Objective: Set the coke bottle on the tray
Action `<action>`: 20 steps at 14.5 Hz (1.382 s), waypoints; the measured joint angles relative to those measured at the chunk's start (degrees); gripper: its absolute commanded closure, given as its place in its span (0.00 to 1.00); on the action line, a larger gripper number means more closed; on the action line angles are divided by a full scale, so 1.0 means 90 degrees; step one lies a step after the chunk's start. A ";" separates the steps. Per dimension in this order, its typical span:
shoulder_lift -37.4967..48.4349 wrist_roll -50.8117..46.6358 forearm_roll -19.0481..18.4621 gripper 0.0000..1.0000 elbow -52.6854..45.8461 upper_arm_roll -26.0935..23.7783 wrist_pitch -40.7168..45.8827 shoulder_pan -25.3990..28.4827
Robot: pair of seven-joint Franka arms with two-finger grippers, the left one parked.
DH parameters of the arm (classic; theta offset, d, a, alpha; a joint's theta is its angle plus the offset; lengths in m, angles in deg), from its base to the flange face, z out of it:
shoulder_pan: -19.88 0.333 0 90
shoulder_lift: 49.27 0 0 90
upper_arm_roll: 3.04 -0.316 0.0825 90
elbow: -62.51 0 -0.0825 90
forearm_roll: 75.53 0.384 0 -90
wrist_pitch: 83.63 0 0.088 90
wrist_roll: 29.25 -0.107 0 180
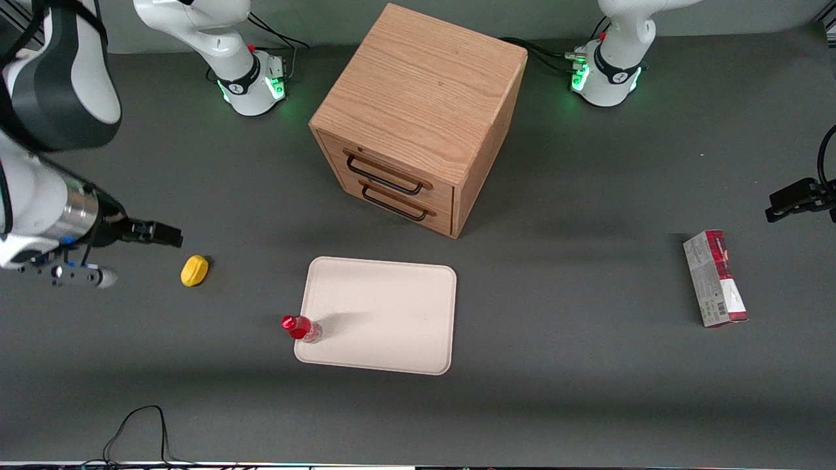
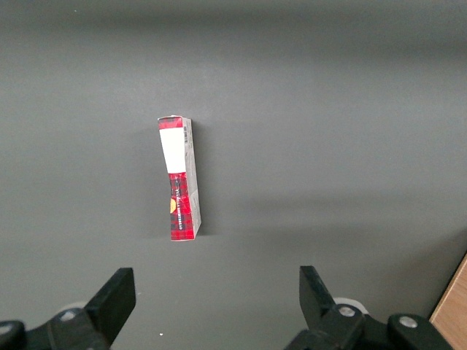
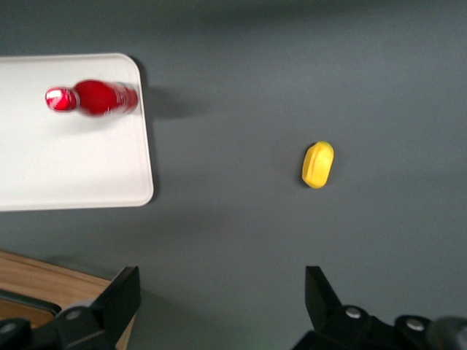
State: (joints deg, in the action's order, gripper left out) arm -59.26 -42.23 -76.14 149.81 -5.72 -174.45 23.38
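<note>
Red coke bottle (image 1: 302, 328) stands upright on tray (image 1: 392, 307), at its edge nearest the lemon (image 1: 194, 270).
Gripper (image 1: 171, 235) empty, fingers apart, above table w/ lemon between it & tray. Retreat clear; don't bump bottle.

Setting: robotics lab. Evidence: two bench-mounted arm bases (image 1: 251, 81) with green status lights, trailing cables (image 1: 140, 427), dark grey worktop (image 1: 588, 391) carrying staged props; gripper (image 1: 157, 233) raised above it.
</note>
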 measured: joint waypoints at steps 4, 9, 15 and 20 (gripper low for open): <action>0.1434 0.0607 -0.0005 0.00 0.1352 0.0116 -0.0133 0.0021; 0.1744 0.0754 -0.0004 0.00 0.1458 0.0234 0.0040 0.0062; 0.1972 0.1170 -0.0002 0.00 0.1459 0.0387 0.0361 0.0121; 0.1953 0.1171 0.0148 0.00 0.1468 0.0712 0.0361 0.0394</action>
State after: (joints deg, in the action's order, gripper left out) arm -41.68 -31.69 -74.81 163.02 0.69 -171.20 26.92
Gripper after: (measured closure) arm 0.000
